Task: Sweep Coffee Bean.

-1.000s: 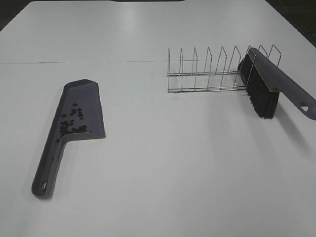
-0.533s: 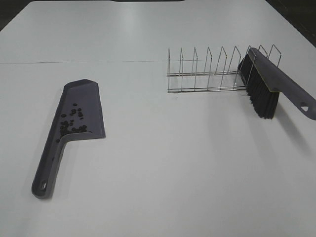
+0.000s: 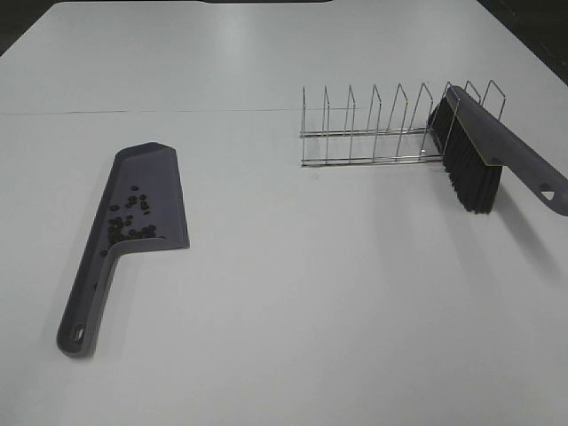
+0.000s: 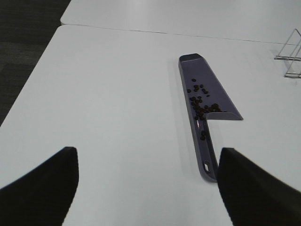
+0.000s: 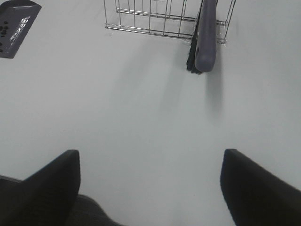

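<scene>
Only overhead: brush [image 3: 484, 155] whole, leaning in wire rack [image 3: 382, 129].

Dustpan [image 3: 142, 200]: matt purple plastic, smooth. Brush [image 3: 497, 146]: same plastic back, black bristles. Rack [image 3: 373, 129]: shiny thin metal wire. Table [image 3: 311, 302]: smooth white, slight sheen. Beans [image 3: 133, 222]: dark, dull.

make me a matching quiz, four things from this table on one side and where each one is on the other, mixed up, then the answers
Things:
1. beans
2. dustpan
3. brush
4. rack

Places:
A. leaning in the end of the wire rack
B. standing on the table, far right side
C. lying flat on the table, left side
D. inside the dustpan

Pairs: 1-D, 2-C, 3-A, 4-B
</scene>
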Robot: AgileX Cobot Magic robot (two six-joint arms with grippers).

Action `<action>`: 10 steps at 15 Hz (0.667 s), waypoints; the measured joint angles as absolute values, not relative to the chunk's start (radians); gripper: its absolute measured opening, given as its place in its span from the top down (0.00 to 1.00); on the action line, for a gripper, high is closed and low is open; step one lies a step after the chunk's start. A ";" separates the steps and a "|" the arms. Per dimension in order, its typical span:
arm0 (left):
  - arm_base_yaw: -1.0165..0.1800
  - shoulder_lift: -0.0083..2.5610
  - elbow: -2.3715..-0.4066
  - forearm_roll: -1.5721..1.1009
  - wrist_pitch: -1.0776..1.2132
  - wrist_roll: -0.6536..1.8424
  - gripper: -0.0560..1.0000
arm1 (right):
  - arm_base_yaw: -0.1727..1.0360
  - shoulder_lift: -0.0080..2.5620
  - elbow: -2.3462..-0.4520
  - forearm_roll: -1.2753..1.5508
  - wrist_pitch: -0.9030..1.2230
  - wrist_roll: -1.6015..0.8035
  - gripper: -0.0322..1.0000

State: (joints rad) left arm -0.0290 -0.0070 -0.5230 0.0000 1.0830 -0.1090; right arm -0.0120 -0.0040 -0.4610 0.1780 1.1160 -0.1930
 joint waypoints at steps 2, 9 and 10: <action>-0.025 -0.007 -0.523 0.000 1.083 -0.109 0.24 | -0.012 -0.004 -0.461 0.178 1.116 -0.193 0.27; -0.025 -0.007 -0.523 0.000 1.083 -0.109 0.24 | -0.012 -0.004 -0.461 0.178 1.116 -0.193 0.27; -0.025 -0.007 -0.523 0.000 1.083 -0.109 0.24 | -0.012 -0.004 -0.461 0.178 1.116 -0.193 0.27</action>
